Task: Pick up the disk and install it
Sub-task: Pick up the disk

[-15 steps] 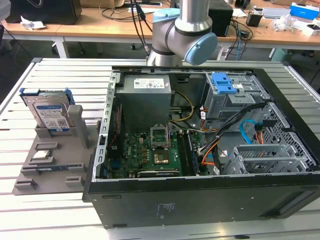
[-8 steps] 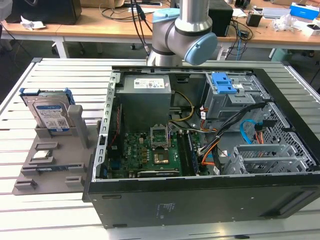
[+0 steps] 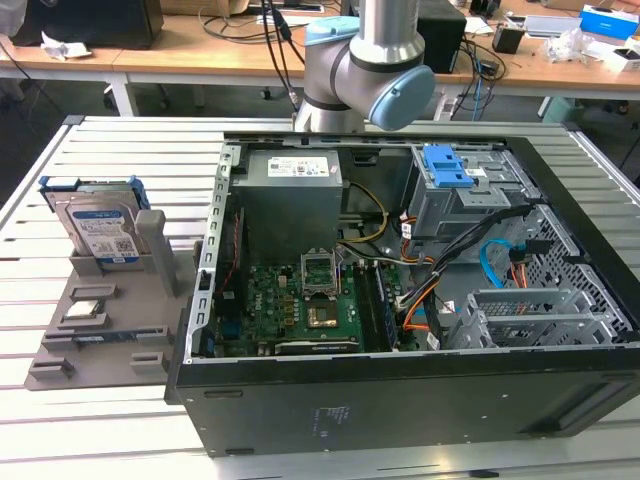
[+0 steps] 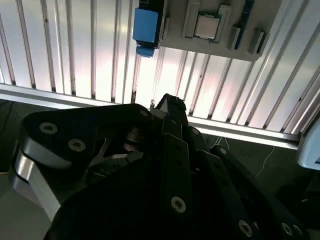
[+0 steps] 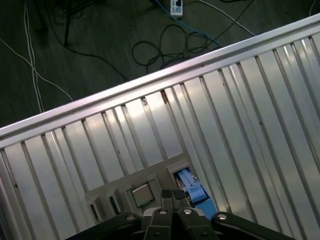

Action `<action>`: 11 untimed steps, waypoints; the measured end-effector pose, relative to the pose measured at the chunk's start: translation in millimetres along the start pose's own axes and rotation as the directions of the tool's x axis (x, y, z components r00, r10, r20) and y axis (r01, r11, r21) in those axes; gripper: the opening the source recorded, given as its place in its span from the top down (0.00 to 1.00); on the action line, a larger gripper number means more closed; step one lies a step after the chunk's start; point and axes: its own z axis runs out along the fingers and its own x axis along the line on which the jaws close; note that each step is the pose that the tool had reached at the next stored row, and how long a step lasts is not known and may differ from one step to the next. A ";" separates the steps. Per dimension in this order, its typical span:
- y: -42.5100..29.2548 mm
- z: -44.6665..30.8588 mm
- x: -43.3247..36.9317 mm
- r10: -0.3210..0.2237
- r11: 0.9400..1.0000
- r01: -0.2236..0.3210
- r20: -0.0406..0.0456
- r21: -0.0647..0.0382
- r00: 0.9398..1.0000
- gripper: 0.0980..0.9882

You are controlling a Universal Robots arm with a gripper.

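The disk [image 3: 100, 226] stands upright in a slot of the grey holder [image 3: 110, 345] at the exterior view's left; it is silver with a white-and-blue label and a blue bracket. In both wrist views it appears from above as a blue block [image 4: 146, 25] [image 5: 193, 192]. My gripper [image 5: 171, 194] [image 4: 167, 101] hangs high over the slatted table near its edge, well apart from the disk. Its fingertips sit together with nothing between them.
An open computer case [image 3: 400, 400] lies on the slatted metal table [image 3: 130, 150], with a drive cage and blue latch [image 3: 450, 166] at its far end. A small square chip [image 3: 88, 312] [image 4: 207, 26] rests in the holder. Cables lie on the floor [image 5: 75, 60] beyond the table edge.
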 end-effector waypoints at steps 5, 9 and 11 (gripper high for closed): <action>-0.1 0.0 0.0 -0.075 0.997 0.075 -0.003 -0.002 0.997 0.99; 0.0 0.0 0.0 -0.146 0.989 0.146 -0.006 -0.004 0.989 0.99; 0.0 0.0 0.0 -0.167 0.986 0.167 -0.007 -0.005 0.986 0.99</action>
